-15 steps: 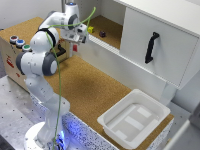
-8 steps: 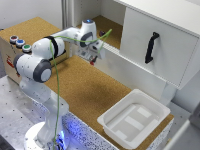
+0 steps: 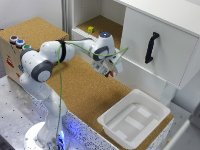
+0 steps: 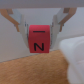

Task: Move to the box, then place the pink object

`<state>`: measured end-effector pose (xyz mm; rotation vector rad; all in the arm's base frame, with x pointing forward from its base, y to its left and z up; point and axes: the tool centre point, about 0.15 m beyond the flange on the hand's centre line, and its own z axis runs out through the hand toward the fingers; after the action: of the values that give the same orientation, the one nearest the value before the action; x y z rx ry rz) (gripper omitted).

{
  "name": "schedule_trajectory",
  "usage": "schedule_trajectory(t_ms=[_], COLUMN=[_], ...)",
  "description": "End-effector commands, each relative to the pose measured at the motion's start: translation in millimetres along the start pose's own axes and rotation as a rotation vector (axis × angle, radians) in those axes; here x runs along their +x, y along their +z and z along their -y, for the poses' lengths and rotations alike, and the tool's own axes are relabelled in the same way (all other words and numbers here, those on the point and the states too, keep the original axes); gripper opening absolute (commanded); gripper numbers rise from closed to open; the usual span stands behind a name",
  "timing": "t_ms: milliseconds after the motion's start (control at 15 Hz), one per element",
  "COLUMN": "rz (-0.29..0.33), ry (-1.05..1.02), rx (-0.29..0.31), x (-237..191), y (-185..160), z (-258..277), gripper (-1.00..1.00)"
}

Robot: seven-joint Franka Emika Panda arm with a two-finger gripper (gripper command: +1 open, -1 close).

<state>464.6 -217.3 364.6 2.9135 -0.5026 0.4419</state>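
Observation:
The pink object (image 4: pixel 40 39) is a small pink-red block with dark markings, held between my two fingers in the wrist view. My gripper (image 3: pixel 112 71) is shut on it and hangs above the cork surface, in front of the white cabinet. The block itself shows as a small red patch in the exterior view. The box (image 3: pixel 135 118) is a shallow white ridged tray at the exterior view's lower right, well away from my gripper; a white corner of it (image 4: pixel 74 52) shows in the wrist view.
A white cabinet with a black handle (image 3: pixel 150 47) stands right behind my gripper. A small yellow cube (image 3: pixel 91 29) sits in the open shelf. A cork-topped wooden box with coloured buttons (image 3: pixel 16 41) is at the exterior view's left. Cork board (image 3: pixel 85 90) covers the table.
My arm has swung toward the exterior view's right and lower, carrying the block from near the open shelf to in front of the cabinet door, closer to the white tray.

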Motion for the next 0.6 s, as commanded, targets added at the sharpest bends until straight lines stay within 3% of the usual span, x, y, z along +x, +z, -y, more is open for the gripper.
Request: schedule_trajectory(t_ms=[0,533], rz=[0.106,0.153], ry=[0.108,0.271], rx=[-0.041,-0.111], x=[62.1,57.3], y=[46.3,77.9], z=[-95.8,-185.0], gripper=[-1.00,-1.00])
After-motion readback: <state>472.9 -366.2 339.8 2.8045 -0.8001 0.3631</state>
